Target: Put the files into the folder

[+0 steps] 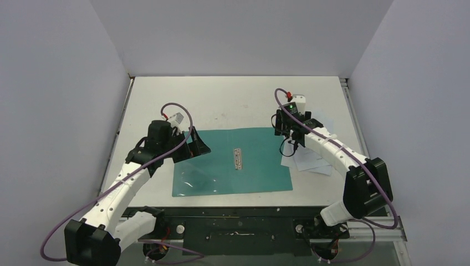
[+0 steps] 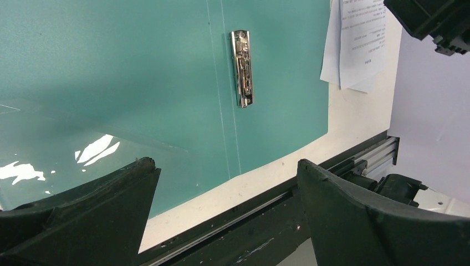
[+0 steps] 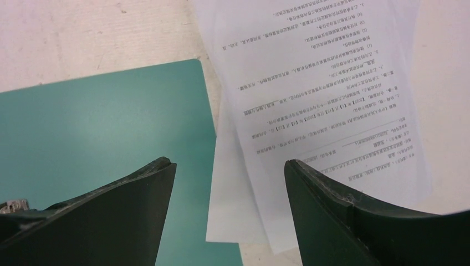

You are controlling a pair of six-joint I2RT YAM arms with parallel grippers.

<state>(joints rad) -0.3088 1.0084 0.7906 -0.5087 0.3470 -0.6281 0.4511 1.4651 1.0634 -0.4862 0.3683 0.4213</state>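
Overhead view of a white table (image 1: 233,97). In the middle of the frame the teal folder (image 1: 260,166) lies opened flat like a book, with a small metal clip (image 1: 239,158) down its spine; spread this way, its inner faces are ready to take sheets. A glossy clear sleeve (image 2: 83,155) rests on the folder's left half, catching white glare in the lower left of the left wrist view. The files (image 1: 310,162), a few white sheets with small black print, lie fanned on the table at the folder's right edge, their near margin just overlapping the teal card; they are not yet inside. The right gripper (image 3: 227,166) hovers over that stack, right of centre in the overhead view; its jaws are spread wide with nothing between them, seemingly placed to come down on the paper's edge. The left gripper (image 2: 227,177) hangs above the folder's upper left corner, likewise wide open and empty; my guess is that it stands by to steady the folder.
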